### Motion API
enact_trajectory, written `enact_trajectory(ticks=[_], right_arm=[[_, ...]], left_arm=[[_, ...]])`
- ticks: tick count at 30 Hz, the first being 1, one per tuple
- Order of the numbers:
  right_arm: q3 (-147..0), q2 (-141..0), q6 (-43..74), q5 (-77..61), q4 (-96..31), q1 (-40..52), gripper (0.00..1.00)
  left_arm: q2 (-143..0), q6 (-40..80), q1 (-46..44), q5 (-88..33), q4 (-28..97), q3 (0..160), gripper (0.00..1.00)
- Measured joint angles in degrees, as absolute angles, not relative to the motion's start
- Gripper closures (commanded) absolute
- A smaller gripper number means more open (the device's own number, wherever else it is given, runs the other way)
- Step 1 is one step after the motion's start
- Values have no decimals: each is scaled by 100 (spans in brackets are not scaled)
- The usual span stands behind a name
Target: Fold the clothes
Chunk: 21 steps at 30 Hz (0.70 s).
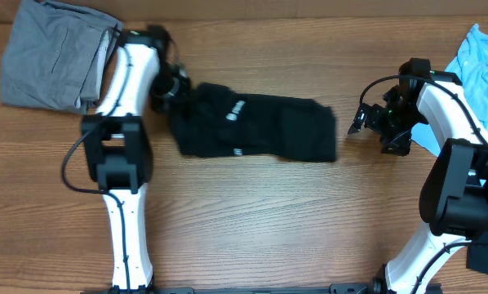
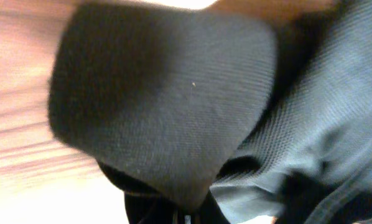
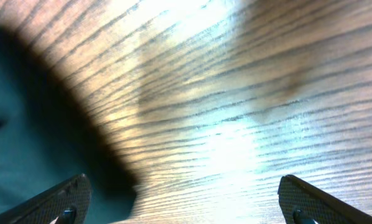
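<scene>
Left gripper [image 1: 166, 88] is clamped tight on the left end of the black T-shirt [image 1: 260, 126], which lies in a long band mid-table [image 1: 252, 220]. Right gripper [image 1: 360, 122] hangs with jaws wide, just off its right edge. Best play: lift low, carry the end straight across, keep the edges square.

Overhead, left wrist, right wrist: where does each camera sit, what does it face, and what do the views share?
Overhead: above the table, looking straight down; left arm and right arm whole, left gripper on the black T-shirt, right gripper open.
Left wrist: on the left arm, close against the T-shirt's cloth; fingers mostly hidden.
Right wrist: on the right arm, facing wood; both fingertips show, apart.
Shared: the black T-shirt, in all three.
</scene>
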State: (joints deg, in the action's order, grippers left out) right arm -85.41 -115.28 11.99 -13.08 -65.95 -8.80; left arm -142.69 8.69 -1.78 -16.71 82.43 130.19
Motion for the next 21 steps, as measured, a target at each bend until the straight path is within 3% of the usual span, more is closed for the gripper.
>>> enact_trajectory(ticks=[9,21], right_arm=[[-8538,-11528,1337,-1310,-6211,-482,0],[-8538,-11528,1479,-1313,-5951,71,0]], left_arm=[[-14269,891,-56,-1258,9515,14713,96],[-14269,888,-1686,-1345,9649,14949,96]])
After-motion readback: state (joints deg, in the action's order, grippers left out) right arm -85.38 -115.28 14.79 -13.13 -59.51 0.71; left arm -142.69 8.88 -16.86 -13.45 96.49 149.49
